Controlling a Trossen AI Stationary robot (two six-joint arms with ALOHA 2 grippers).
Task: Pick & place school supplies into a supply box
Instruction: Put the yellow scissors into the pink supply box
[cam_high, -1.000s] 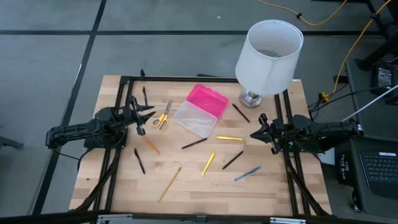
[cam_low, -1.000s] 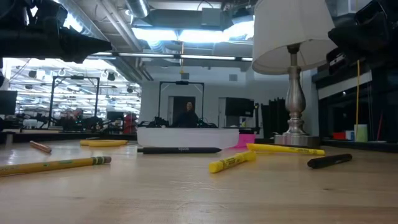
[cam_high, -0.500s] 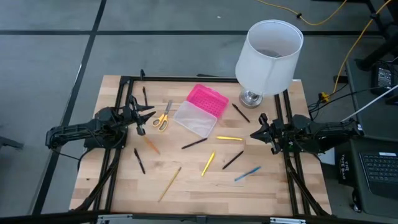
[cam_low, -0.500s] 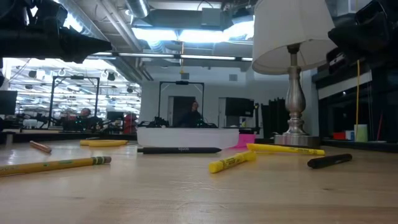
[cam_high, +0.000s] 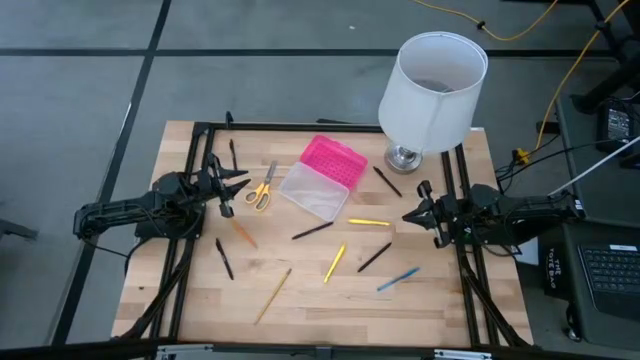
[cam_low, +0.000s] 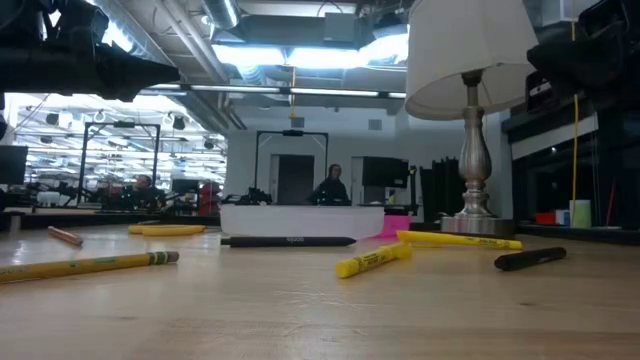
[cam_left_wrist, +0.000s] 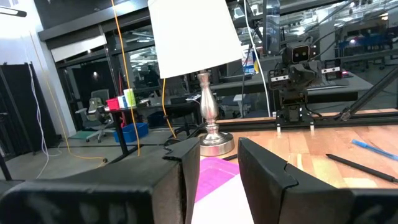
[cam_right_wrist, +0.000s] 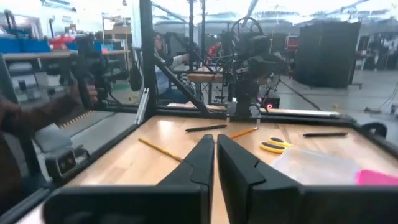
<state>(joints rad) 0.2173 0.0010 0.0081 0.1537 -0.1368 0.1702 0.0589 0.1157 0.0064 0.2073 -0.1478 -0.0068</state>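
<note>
Left gripper (cam_high: 226, 192): ours, fingers parted, empty, beside the scissors (cam_high: 262, 187).
Right gripper (cam_high: 424, 214): nearly closed, empty, at the table's right edge.
Supply box (cam_high: 322, 177): open, mid-table.
Approach: we'd lower squarely over the scissors.

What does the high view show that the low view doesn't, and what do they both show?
Only the high view fully shows both arms waiting at the table's sides, left gripper open and empty, right gripper shut and empty, plus the scissors and blue pen. Only the low view shows the room behind, with a person standing there. Both show the lamp, the supply box and the yellow highlighter.
</note>
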